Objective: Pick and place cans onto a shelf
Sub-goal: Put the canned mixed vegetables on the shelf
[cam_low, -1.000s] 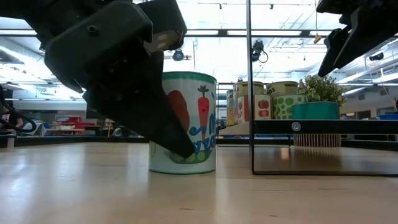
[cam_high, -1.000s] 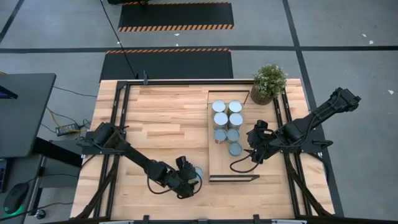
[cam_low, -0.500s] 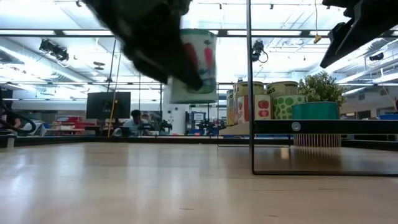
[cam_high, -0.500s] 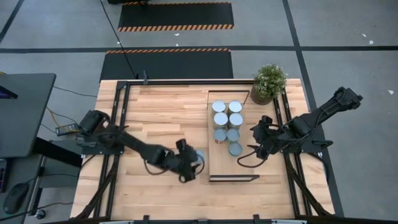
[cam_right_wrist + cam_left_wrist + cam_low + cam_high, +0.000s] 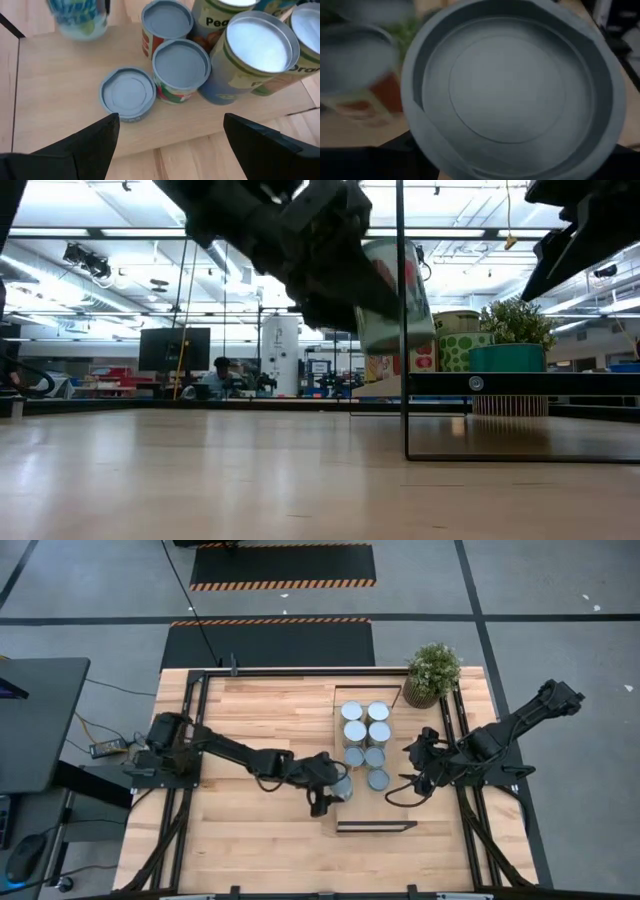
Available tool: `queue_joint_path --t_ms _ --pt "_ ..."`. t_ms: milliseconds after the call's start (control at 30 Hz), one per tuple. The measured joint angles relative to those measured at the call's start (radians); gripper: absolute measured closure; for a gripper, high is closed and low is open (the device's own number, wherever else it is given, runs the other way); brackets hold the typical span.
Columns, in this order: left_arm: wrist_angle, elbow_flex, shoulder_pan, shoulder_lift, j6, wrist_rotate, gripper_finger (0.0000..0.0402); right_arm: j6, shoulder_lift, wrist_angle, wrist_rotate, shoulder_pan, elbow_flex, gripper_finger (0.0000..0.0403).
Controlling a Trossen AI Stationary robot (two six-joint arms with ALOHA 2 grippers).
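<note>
In the high view the left pincer (image 5: 332, 788) grasps a can (image 5: 342, 786) at the shelf (image 5: 352, 810) edge, at 7 o'clock from the stacked cans (image 5: 363, 735). In the low view it hangs above the worktop (image 5: 200, 480); it looks rigid, smooth and slippery, so hold its sides. The right pincer (image 5: 167, 135) waits released over the shelf.

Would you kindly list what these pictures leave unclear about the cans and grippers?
- Left gripper: fingers hidden behind the blurred carried can in the low view; the can top fills the left wrist view.
- Shelf: its cans overlap in the low view, so no count there.
- Right gripper: not unclear, fingertips in plain sight in the right wrist view.
</note>
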Motion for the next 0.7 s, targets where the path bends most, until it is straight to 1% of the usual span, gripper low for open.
queue_joint_path --t_ms 67,167,333,467,567,700 --pt "0.043 -0.001 0.0 0.03 0.002 0.046 0.0121 -0.008 -0.006 0.006 0.0 0.0 0.0 0.0037" --pt "0.071 0.0 -0.01 0.063 0.017 0.08 0.012 -0.02 -0.011 0.012 0.001 -0.001 0.0 0.0037" --pt "0.146 0.0 -0.036 0.092 0.071 0.059 0.0112 -0.029 -0.013 0.032 0.001 -0.003 -0.001 0.0037" --pt "0.151 0.001 -0.051 0.111 0.092 0.017 0.008 -0.029 -0.014 0.045 -0.001 -0.003 -0.001 0.0037" --pt "0.159 0.001 -0.053 0.125 0.091 0.006 0.0051 -0.029 -0.014 0.049 -0.002 -0.003 -0.001 0.0037" --pt "0.158 0.001 -0.053 0.135 0.097 -0.006 0.0034 -0.023 -0.014 0.049 -0.003 -0.003 -0.001 0.0037"
